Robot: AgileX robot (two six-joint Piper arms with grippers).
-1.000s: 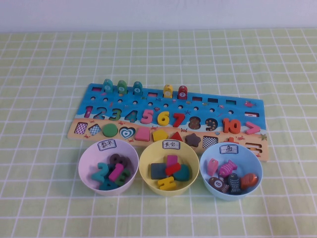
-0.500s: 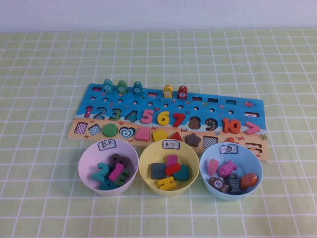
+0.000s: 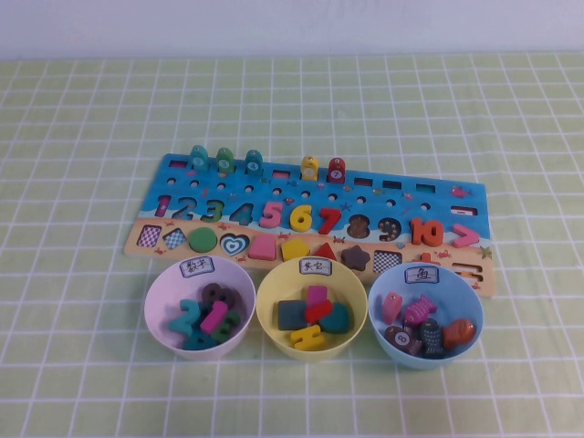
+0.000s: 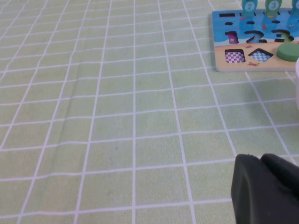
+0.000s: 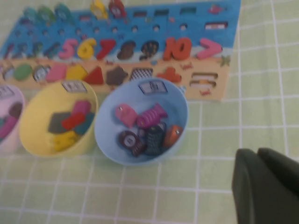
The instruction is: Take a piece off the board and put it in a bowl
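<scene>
Piece (image 3: 464, 235) sat on board (image 3: 310, 205) behind blue bowl; my right pincer (image 5: 266, 186) closed, empty, near tabletop's front edge; left pincer (image 4: 264, 191) state unclear.

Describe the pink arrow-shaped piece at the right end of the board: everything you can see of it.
The pink chevron piece is small, flat and coral pink, apparently painted wood, shaped like a ">" pointing toward the board's right end. It lies flat on the board, at the right end of the number row, just past the orange 10. It shows whole, and nothing grips or covers it.
</scene>
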